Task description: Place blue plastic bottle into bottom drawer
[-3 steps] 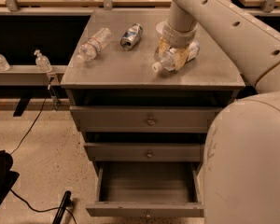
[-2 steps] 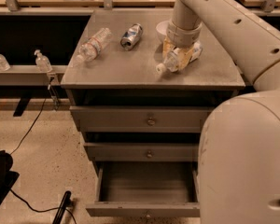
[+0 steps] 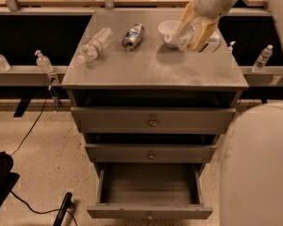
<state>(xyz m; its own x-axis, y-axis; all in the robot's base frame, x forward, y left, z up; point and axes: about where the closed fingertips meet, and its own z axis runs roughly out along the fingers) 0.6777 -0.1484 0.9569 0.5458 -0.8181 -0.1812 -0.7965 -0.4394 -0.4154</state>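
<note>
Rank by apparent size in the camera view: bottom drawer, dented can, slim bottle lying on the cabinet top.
1. bottom drawer, largest by far.
2. slim bottle.
3. dented can, smallest, though it lies farther back.
The gripper, above the right rear of the cabinet, grips the blue plastic bottle.

tool (image 3: 192, 32) seemingly grips blue plastic bottle (image 3: 180, 39) above cabinet (image 3: 151, 67); bottom drawer (image 3: 151, 211) open.

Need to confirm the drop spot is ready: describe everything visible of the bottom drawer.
The bottom drawer is grey metal, the lowest of three, and stands pulled out and open. Its narrow front carries a small round knob. The deep, dim interior shows no items. Nothing touches it. The hand is far above, over the cabinet top, shut on the blue bottle.
</note>
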